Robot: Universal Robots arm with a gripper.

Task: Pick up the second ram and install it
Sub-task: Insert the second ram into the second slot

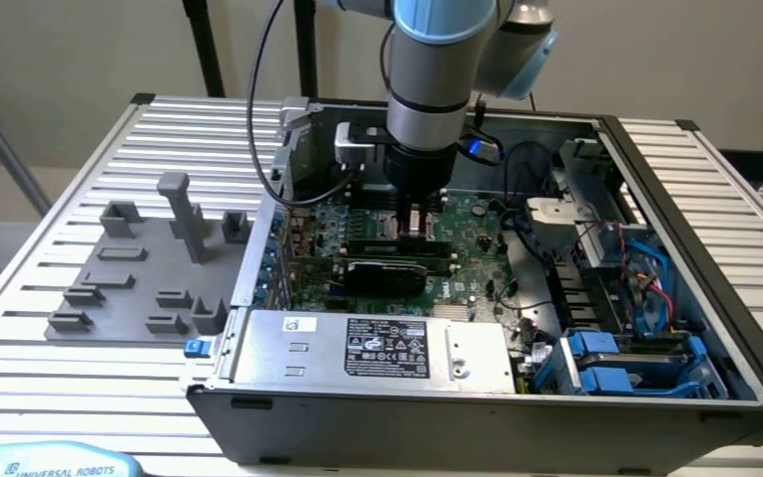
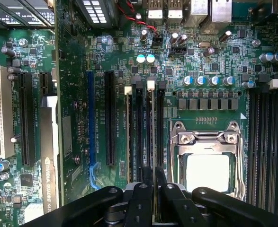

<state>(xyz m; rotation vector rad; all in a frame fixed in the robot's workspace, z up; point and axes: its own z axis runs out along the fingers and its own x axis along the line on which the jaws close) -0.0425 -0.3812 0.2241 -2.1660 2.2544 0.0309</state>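
My gripper (image 1: 405, 227) reaches down inside the open computer case (image 1: 488, 417), just over the green motherboard (image 1: 468, 238). In the wrist view the gripper (image 2: 154, 187) is shut on the second ram (image 2: 154, 151), a thin stick seen edge-on between the black fingers (image 2: 139, 198). The stick lines up along a black memory slot (image 2: 158, 132) with a white latch (image 2: 151, 85) at its far end. Whether it is seated in that slot I cannot tell. Another thin stick (image 2: 129, 142) stands in a neighbouring slot, beside the processor socket (image 2: 206, 163).
A black graphics card (image 1: 384, 270) lies across the board close to the gripper. A grey power supply (image 1: 375, 348) fills the case front, cables and blue drive bays (image 1: 620, 363) the exterior view's right. A grey fixture tray (image 1: 143, 268) sits outside on the slatted table.
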